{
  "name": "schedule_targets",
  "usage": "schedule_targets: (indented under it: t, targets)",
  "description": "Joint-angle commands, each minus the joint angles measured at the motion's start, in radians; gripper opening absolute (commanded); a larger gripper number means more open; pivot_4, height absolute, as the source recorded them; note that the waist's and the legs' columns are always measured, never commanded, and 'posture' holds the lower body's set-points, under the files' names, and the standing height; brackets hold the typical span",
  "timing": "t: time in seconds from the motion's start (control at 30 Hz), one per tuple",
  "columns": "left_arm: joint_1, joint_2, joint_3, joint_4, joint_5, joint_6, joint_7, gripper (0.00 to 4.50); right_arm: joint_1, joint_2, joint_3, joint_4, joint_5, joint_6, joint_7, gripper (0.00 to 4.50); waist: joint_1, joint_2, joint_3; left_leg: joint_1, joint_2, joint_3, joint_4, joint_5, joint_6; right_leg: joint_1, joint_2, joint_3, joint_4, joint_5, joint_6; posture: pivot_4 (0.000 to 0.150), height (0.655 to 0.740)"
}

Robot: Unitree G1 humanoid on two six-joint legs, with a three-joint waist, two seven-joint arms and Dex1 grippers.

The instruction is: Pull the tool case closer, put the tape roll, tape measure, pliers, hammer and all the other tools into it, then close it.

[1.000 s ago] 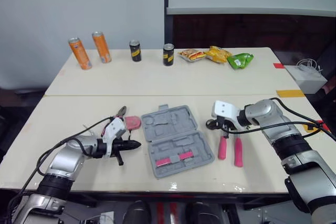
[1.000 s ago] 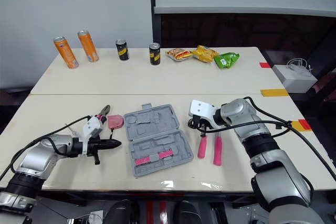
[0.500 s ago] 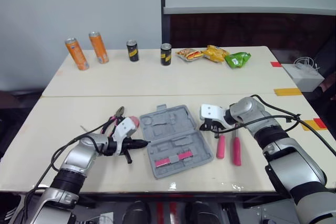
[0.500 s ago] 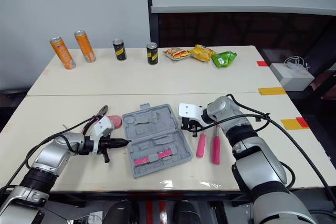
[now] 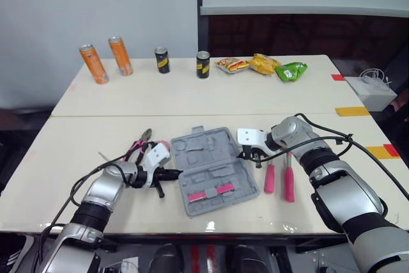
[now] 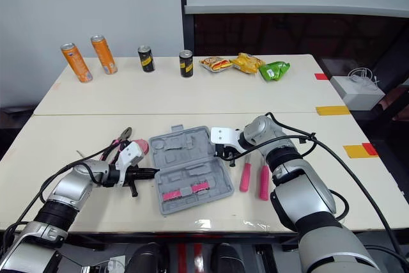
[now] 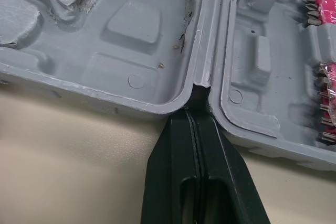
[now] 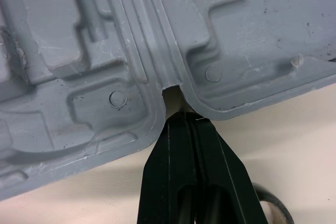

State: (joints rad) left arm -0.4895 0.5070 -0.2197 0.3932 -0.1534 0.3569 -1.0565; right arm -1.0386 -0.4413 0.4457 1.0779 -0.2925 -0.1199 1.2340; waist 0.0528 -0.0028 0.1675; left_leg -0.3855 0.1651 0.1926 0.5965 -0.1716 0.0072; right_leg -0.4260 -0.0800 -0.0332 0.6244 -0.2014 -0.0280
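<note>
The pale, glossy table fills the lower half of the head view, with drink cans and snack packets along its upper edge. Low in the centre lies the tool case, open flat. It is grey moulded plastic, with scuffed, dusty recesses shaped for each tool.

In the last second both arms have swung inward. The left gripper, which stood off at the lower left, now has its tip at the notch where the two halves hinge. The right gripper has left the pink-handled tools and come to the matching notch on the opposite side. Each pair of black fingers is pressed together into a blunt wedge, gripping nothing. I'd say they are set to drag the case nearer by its hinge ends; no packing has begun.

The pliers lie left of centre, just behind the left arm. Smallest, a pink strip of bits sits in the case's near half.
</note>
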Motion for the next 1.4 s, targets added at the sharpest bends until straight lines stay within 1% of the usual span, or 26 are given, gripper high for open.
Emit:
schedule_targets:
  t: [0.03, 0.23, 0.33, 0.5, 0.83, 1.13, 1.4]
  targets:
    - [-0.04, -0.001, -0.008, 0.023, 0.021, -0.036, -0.023, 0.0, 0.033, -0.011, -0.02, -0.07, 0.026, 0.009, 0.07, 0.05, 0.0, 0.0, 0.0, 0.0, 0.0, 0.0, 0.0, 0.0, 0.0, 0.0, 0.0, 0.0, 0.0, 0.0, 0.0, 0.15, 0.74]
    - [-0.062, 0.002, -0.032, 0.056, 0.048, -0.078, -0.079, 0.0, 0.131, -0.059, -0.051, -0.227, 0.058, 0.071, 0.119, 0.05, 0.004, 0.0, 0.0, 0.0, 0.0, 0.0, 0.0, 0.0, 0.001, 0.0, 0.0, 0.0, -0.001, 0.0, 0.0, 0.15, 0.74]
    - [-0.067, -0.001, -0.046, 0.059, 0.057, -0.092, -0.103, 0.0, 0.187, -0.083, -0.061, -0.334, 0.073, 0.124, 0.148, 0.05, 0.005, 0.0, 0.0, 0.0, 0.0, 0.0, 0.0, 0.0, 0.001, 0.0, 0.0, 0.0, -0.001, 0.0, 0.0, 0.15, 0.74]
    - [-0.079, 0.0, -0.065, 0.078, 0.082, -0.127, -0.136, 0.0, 0.271, -0.114, -0.07, -0.486, 0.094, 0.195, 0.156, 0.05, 0.009, 0.0, 0.0, 0.0, 0.0, 0.0, 0.0, 0.0, 0.001, 0.0, 0.0, 0.0, -0.002, 0.0, 0.0, 0.15, 0.74]
    - [-0.084, -0.006, -0.073, 0.05, 0.088, -0.128, -0.191, 0.0, 0.351, -0.133, -0.061, -0.658, 0.11, 0.286, 0.168, 0.05, 0.01, 0.0, 0.0, 0.0, 0.0, 0.001, -0.002, 0.0, 0.0, 0.0, 0.0, 0.0, -0.003, 0.0, 0.0, 0.15, 0.74]
    - [-0.008, 0.018, -0.085, -0.061, 0.082, -0.087, -0.216, 0.0, 0.464, -0.18, -0.073, -0.834, 0.136, 0.378, 0.173, 0.05, 0.013, 0.0, 0.0, 0.0, 0.0, 0.001, -0.004, 0.0, 0.0, 0.001, 0.0, 0.0, -0.007, 0.0, 0.0, 0.15, 0.74]
    - [0.026, 0.016, -0.092, -0.11, 0.085, -0.065, -0.214, 0.0, 0.53, -0.23, -0.089, -0.924, 0.167, 0.435, 0.17, 0.05, 0.024, 0.0, 0.0, 0.0, 0.0, 0.001, -0.004, -0.003, -0.004, 0.001, 0.0, 0.0, -0.008, 0.0, 0.0, 0.15, 0.74]
